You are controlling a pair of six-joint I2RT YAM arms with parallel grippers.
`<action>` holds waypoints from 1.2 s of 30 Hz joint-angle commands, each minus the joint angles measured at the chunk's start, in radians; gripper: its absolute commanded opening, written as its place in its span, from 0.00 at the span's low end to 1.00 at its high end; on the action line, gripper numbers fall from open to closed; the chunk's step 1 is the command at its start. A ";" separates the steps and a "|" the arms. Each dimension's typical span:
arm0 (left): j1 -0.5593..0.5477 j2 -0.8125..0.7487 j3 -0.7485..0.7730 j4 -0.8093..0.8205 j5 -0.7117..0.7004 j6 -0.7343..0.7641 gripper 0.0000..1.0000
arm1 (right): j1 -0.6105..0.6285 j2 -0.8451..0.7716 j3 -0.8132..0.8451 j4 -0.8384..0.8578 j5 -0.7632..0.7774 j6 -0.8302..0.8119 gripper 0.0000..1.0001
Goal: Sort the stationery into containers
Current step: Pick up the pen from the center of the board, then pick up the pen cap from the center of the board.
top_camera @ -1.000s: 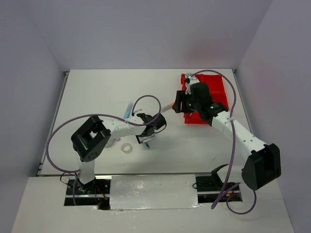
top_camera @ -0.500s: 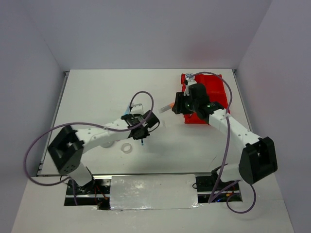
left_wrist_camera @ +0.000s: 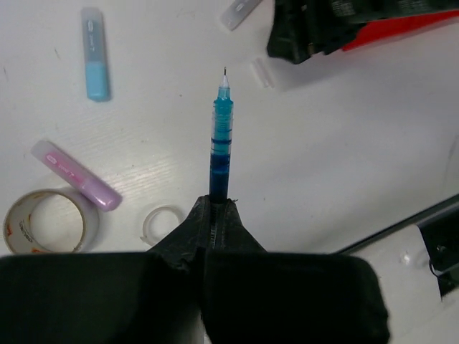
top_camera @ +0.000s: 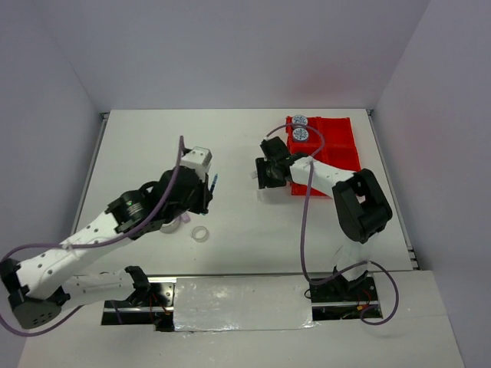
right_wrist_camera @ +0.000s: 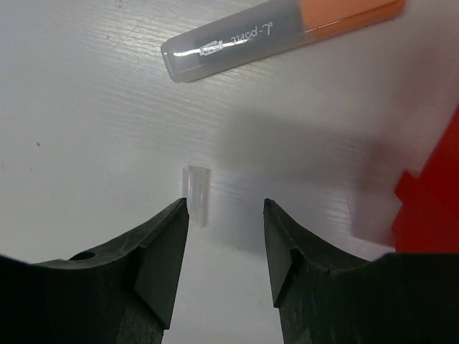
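Note:
My left gripper [left_wrist_camera: 213, 205] is shut on a blue pen [left_wrist_camera: 221, 136] and holds it above the table, tip pointing away; in the top view this gripper [top_camera: 205, 192] is left of centre. My right gripper [right_wrist_camera: 226, 215] is open and empty, low over the table just left of the red tray [top_camera: 334, 157]. An orange-capped stick [right_wrist_camera: 287, 32] lies just beyond its fingertips, and a small clear cap [right_wrist_camera: 196, 188] sits by its left finger. Two blue-patterned tape rolls [top_camera: 300, 127] lie in the tray's far left compartment. A blue stick [left_wrist_camera: 95, 54], a pink stick [left_wrist_camera: 75, 175], a tape ring [left_wrist_camera: 43, 221] and a small clear ring [left_wrist_camera: 161, 223] lie on the table.
The tray's red edge [right_wrist_camera: 430, 201] is close to the right of my right gripper. The right gripper's black body [left_wrist_camera: 323, 29] shows ahead of the pen tip in the left wrist view. The clear ring [top_camera: 200, 234] lies near the table's front edge.
My left arm has risen and drawn back left with the blue pen in it. My right gripper has moved left off the tray and down to the table by the orange-capped stick.

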 commanded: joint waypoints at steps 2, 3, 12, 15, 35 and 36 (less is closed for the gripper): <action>-0.005 -0.137 -0.045 -0.002 0.062 0.113 0.00 | 0.026 0.043 0.083 -0.022 0.023 -0.009 0.54; -0.005 -0.153 -0.077 0.009 0.049 0.118 0.00 | 0.026 0.049 0.090 -0.022 0.021 -0.008 0.54; -0.004 -0.231 -0.105 -0.009 -0.008 0.078 0.00 | 0.061 0.128 0.121 -0.046 0.040 0.005 0.54; -0.004 -0.248 -0.108 -0.013 -0.019 0.073 0.00 | 0.081 0.138 0.112 -0.045 0.058 0.009 0.54; -0.005 -0.214 -0.123 0.069 0.030 0.042 0.00 | 0.107 0.062 0.029 0.045 -0.063 0.069 0.00; -0.004 -0.210 -0.134 0.092 0.042 0.036 0.00 | 0.107 0.031 0.014 0.072 -0.056 0.083 0.00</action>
